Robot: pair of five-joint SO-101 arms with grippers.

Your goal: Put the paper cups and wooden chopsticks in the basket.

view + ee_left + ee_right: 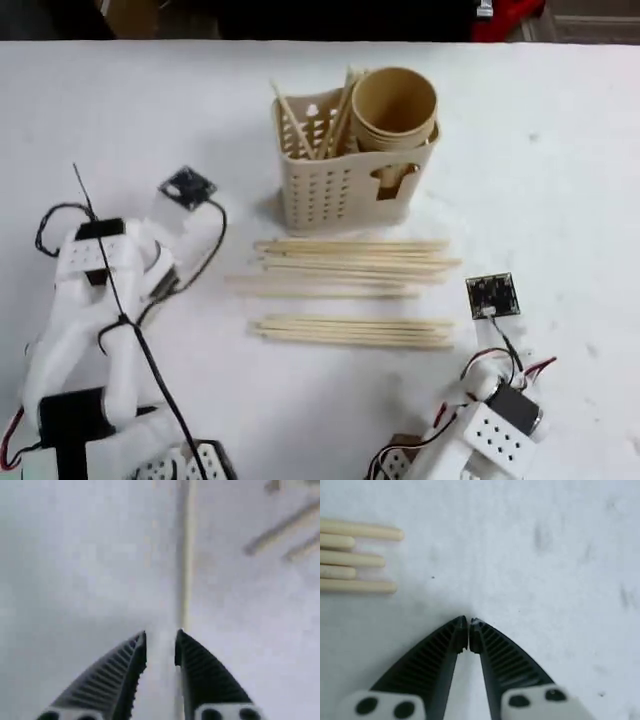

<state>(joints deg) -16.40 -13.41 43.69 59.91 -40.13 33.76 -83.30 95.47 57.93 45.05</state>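
Observation:
The beige perforated basket (340, 190) stands at the back middle of the table, with stacked paper cups (394, 105) and several wooden chopsticks (325, 125) upright in it. In front of it lie a bundle of chopsticks (355, 258), a single chopstick (320, 291) and a second bundle (355, 331). My left gripper (160, 635) is low over the table and open, its gap in line with a chopstick (187, 555) that runs away from it. My right gripper (469, 622) is shut on nothing, just beyond the chopstick ends (357, 557).
The left arm (100, 270) with its cables takes up the left front of the table. The right arm (495, 420) sits at the front right. The table (560, 180) is white, with bare surface to the right of the basket.

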